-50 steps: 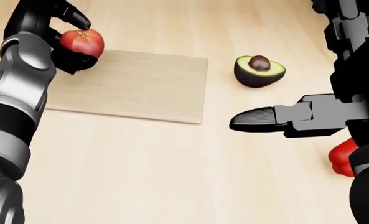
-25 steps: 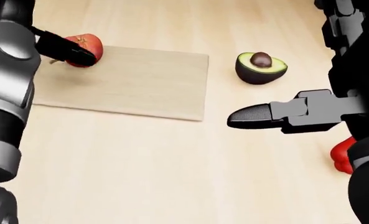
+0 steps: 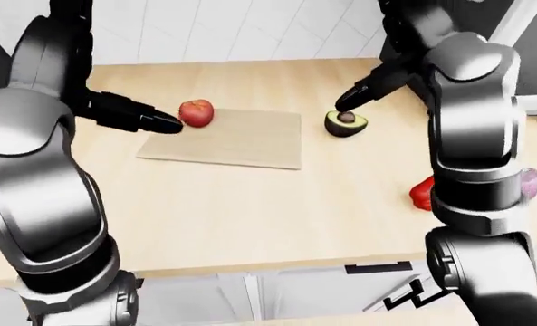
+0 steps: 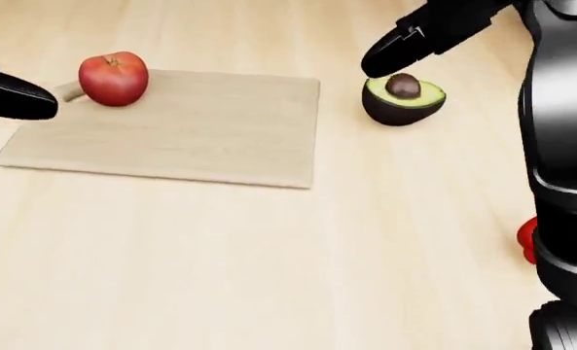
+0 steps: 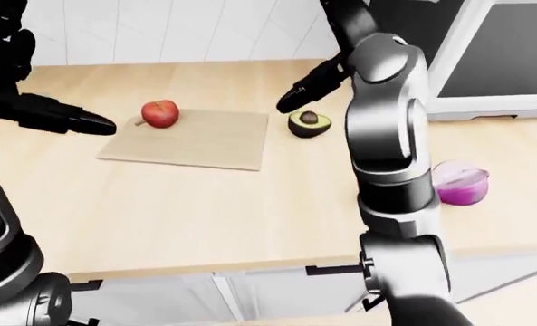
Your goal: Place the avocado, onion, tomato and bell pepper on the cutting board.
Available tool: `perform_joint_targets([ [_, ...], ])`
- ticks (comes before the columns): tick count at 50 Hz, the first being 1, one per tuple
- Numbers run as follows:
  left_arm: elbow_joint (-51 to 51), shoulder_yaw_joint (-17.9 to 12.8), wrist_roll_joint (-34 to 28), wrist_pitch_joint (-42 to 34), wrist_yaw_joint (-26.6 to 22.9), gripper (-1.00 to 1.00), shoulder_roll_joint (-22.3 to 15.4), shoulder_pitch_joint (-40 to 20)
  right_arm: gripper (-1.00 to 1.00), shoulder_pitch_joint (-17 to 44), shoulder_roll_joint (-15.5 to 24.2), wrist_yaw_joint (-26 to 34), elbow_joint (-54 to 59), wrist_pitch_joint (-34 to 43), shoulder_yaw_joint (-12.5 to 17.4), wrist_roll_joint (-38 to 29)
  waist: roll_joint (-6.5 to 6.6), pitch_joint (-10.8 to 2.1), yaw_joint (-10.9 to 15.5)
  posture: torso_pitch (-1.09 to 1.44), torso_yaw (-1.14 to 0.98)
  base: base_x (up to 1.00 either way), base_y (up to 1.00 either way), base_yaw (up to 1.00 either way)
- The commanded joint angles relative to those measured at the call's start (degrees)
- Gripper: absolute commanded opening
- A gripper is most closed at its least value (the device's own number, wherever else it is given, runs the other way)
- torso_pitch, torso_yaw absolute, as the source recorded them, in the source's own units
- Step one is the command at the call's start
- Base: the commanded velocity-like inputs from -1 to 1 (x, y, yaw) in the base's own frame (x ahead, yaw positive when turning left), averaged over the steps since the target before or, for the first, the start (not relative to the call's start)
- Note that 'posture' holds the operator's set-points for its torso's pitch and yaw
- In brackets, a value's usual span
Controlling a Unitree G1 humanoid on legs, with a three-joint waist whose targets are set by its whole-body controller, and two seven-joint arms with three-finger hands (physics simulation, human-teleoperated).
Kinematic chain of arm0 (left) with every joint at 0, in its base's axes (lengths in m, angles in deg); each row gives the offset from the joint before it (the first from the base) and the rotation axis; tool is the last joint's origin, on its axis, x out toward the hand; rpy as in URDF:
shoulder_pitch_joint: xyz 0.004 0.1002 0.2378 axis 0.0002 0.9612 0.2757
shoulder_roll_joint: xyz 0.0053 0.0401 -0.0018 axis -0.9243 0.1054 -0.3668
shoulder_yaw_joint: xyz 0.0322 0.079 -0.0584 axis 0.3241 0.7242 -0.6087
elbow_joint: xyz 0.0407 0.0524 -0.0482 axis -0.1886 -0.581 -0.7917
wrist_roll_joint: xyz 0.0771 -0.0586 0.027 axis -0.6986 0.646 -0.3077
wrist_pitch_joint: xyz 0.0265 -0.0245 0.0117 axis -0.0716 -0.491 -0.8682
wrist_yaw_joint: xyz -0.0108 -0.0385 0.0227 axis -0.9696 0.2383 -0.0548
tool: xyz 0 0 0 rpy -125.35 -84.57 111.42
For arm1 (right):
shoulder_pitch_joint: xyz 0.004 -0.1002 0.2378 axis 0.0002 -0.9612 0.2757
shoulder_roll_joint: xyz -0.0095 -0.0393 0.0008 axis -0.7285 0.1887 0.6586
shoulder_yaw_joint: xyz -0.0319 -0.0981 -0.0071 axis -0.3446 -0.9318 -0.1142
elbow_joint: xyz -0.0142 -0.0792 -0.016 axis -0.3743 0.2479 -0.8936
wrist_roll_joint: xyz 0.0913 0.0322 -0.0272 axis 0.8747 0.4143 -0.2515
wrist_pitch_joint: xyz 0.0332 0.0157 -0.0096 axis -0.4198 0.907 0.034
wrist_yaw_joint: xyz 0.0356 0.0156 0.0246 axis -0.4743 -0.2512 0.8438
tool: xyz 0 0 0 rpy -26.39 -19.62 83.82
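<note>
The red tomato (image 4: 113, 79) sits on the top left corner of the wooden cutting board (image 4: 190, 138). My left hand (image 4: 25, 100) is open and empty, just left of the tomato and apart from it. The halved avocado (image 4: 403, 98) lies on the counter right of the board. My right hand (image 4: 390, 55) is open, its fingers pointing down-left just above the avocado. The red bell pepper (image 3: 421, 193) shows partly behind my right arm. The halved purple onion (image 5: 461, 183) lies at the far right of the counter in the right-eye view.
The wooden counter (image 4: 269, 277) spreads below the board. A white tiled wall (image 5: 196, 30) rises behind the counter. A dark appliance (image 5: 499, 54) stands at the upper right. My right forearm (image 4: 566, 146) fills the right edge of the head view.
My left hand let go of the tomato, which now rests on the board, and drew back to the left. My right hand moved up to just above the avocado.
</note>
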Motion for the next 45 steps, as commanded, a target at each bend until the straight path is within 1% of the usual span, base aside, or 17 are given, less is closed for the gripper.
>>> perform_joint_targets([
  [1, 3.6, -0.6, -1.1, -1.3, -0.9, 1.00, -0.8, 0.3, 1.00, 2.6, -0.2, 4.2, 2.0, -7.4, 1.5, -6.4, 0.26, -1.63, -0.1, 0.00, 0.00, 0.00, 0.00, 0.00],
  [2, 5.7, -0.8, -1.2, -2.3, -1.6, 1.00, -0.8, 1.6, 1.00, 3.7, -1.0, 4.9, 5.2, -9.2, 2.3, -7.8, 0.34, -1.67, -0.1, 0.00, 0.00, 0.00, 0.00, 0.00],
  [4, 9.1, -1.1, -1.6, -3.3, -2.2, 1.00, -0.6, 4.5, 1.00, 6.3, -1.4, 6.7, 12.3, -15.2, 2.7, -10.0, 0.52, -1.75, -0.1, 0.00, 0.00, 0.00, 0.00, 0.00],
  [5, 10.8, -1.2, -2.0, -3.8, -2.4, 1.00, -0.5, 6.1, 1.00, 7.4, -2.2, 6.8, 15.3, -16.9, 3.5, -10.7, 0.62, -1.79, -0.1, 0.00, 0.00, 0.00, 0.00, 0.00],
  [7, 13.0, -1.4, -2.3, -4.8, -2.4, 1.00, 0.1, 7.8, 1.00, 9.1, -2.7, 6.5, 21.5, -21.0, 4.1, -11.9, 0.79, -1.84, -0.1, 0.00, 0.00, 0.00, 0.00, 0.00],
  [8, 13.8, -1.5, -2.4, -4.8, -2.3, 1.00, 0.4, 8.7, 1.00, 9.5, -2.7, 7.1, 23.8, -23.1, 3.8, -12.7, 0.84, -1.86, -0.1, 0.00, 0.00, 0.00, 0.00, 0.00],
  [9, 14.6, -1.9, -2.1, -5.5, -2.3, 1.00, 1.3, 9.0, 1.00, 10.0, -3.5, 6.7, 26.1, -24.2, 4.4, -12.7, 0.85, -1.88, -0.1, 0.00, 0.00, 0.00, 0.00, 0.00],
  [10, 14.9, -2.0, -2.0, -5.4, -2.1, 1.00, 1.3, 9.7, 1.00, 10.1, -3.2, 6.9, 28.5, -25.8, 4.2, -13.5, 0.86, -1.92, -0.1, 0.00, 0.00, 0.00, 0.00, 0.00],
  [11, 15.0, -1.9, -1.9, -5.4, -2.1, 1.00, 1.2, 9.9, 1.00, 10.8, -3.5, 6.0, 31.6, -27.5, 4.7, -13.4, 0.85, -1.95, -0.1, 0.00, 0.00, 0.00, 0.00, 0.00],
  [12, 15.0, -1.9, -1.8, -5.5, -2.0, 1.00, 1.1, 9.9, 1.00, 11.2, -2.8, 6.4, 34.1, -29.7, 3.8, -14.9, 0.87, -1.99, -0.1, 0.00, 0.00, 0.00, 0.00, 0.00],
  [14, 15.1, -1.9, -1.7, -5.6, -2.0, 1.00, 0.8, 10.1, 1.00, 12.1, -2.7, 6.7, 36.9, -31.2, 4.1, -16.2, 0.83, -2.11, -0.1, 0.00, 0.00, 0.00, 0.00, 0.00],
  [19, 15.6, -2.6, -1.3, -5.0, -1.4, 1.00, 1.0, 11.4, 1.00, 14.3, -1.8, 8.6, 46.0, -37.6, 2.8, -21.1, 0.85, -2.09, 0.0, 0.00, 0.00, 0.00, 0.00, 0.00],
  [21, 15.8, -2.7, -1.0, -4.8, -1.0, 1.00, 1.3, 12.1, 1.00, 14.6, -2.2, 8.2, 48.3, -38.6, 3.6, -21.7, 0.89, -2.05, 0.0, 0.00, 0.00, 0.00, 0.00, 0.00],
  [24, 15.5, -3.0, -0.5, -4.4, -0.7, 1.00, 1.3, 12.3, 1.00, 15.2, -2.2, 7.4, 52.5, -40.9, 3.5, -22.9, 0.92, -2.08, 0.0, 0.00, 0.00, 0.00, 0.00, 0.00],
  [29, 16.0, -3.5, -0.1, -4.6, -0.3, 1.00, 0.9, 13.3, 1.00, 16.2, -2.6, 6.7, 57.0, -42.5, 3.6, -24.0, 0.95, -2.11, -0.1, 0.00, 0.00, 0.00, 0.00, 0.00],
  [38, 16.6, -4.3, 0.9, -4.7, 0.1, 1.00, 0.4, 14.2, 1.00, 15.8, -4.0, 6.0, 61.0, -44.6, 3.3, -24.1, 1.05, -2.08, -0.1, 0.00, 0.00, 0.00, 0.00, 0.00],
  [45, 16.8, -4.2, 1.1, -4.3, 0.6, 1.00, 0.6, 15.3, 1.00, 16.4, -5.3, 4.9, 64.4, -45.8, 2.7, -24.4, 1.21, -2.19, 0.0, 0.00, 0.00, 0.00, 0.00, 0.00],
])
